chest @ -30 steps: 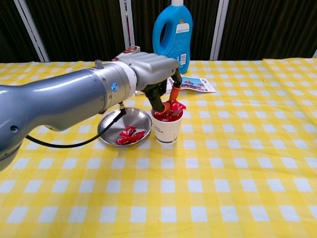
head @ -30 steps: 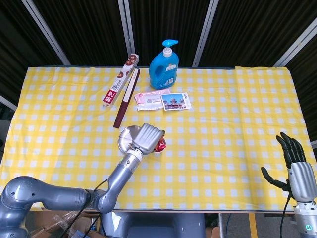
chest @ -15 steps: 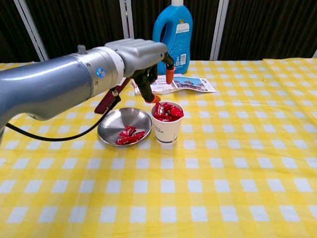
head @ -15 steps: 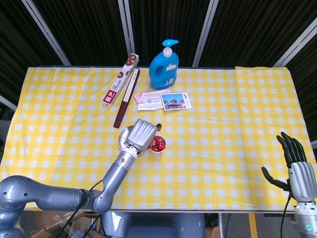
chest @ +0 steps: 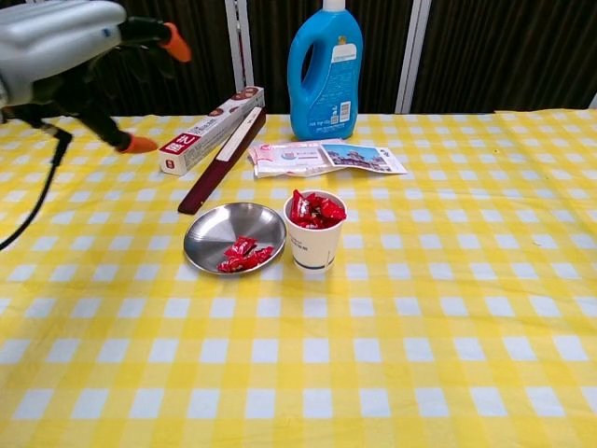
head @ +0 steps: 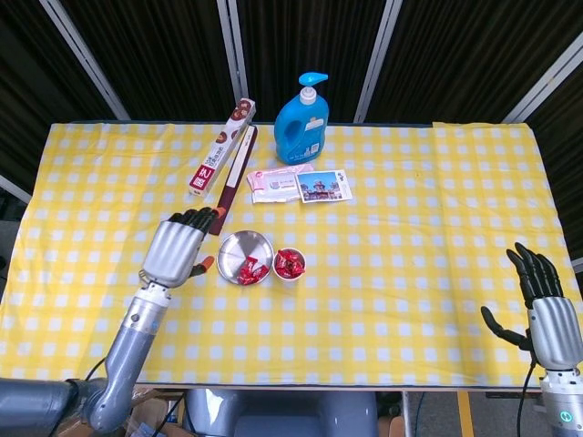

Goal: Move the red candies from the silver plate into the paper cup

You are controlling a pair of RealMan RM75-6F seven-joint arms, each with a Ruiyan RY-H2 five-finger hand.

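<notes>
A silver plate (head: pixel 237 246) (chest: pixel 216 230) sits at the table's middle left with a few red candies (head: pixel 250 269) (chest: pixel 244 255) near its front edge. Just right of it stands a white paper cup (head: pixel 290 267) (chest: pixel 315 245) heaped with red candies (chest: pixel 314 209). My left hand (head: pixel 174 248) (chest: pixel 78 58) hovers left of the plate, raised above the table, fingers apart and holding nothing. My right hand (head: pixel 537 302) stays at the table's near right edge, fingers spread upward, empty; the chest view does not show it.
A blue detergent bottle (head: pixel 302 118) (chest: pixel 326 63) stands at the back. In front of it lie a flat packet and a picture card (head: pixel 299 185) (chest: pixel 325 158). A long red-and-white box (head: pixel 222 157) (chest: pixel 211 140) and a dark stick (head: pixel 233 180) lie behind the plate.
My left hand has lifted off the cup and swung left and up, past the plate. The cup keeps its candies. The right hand has not moved.
</notes>
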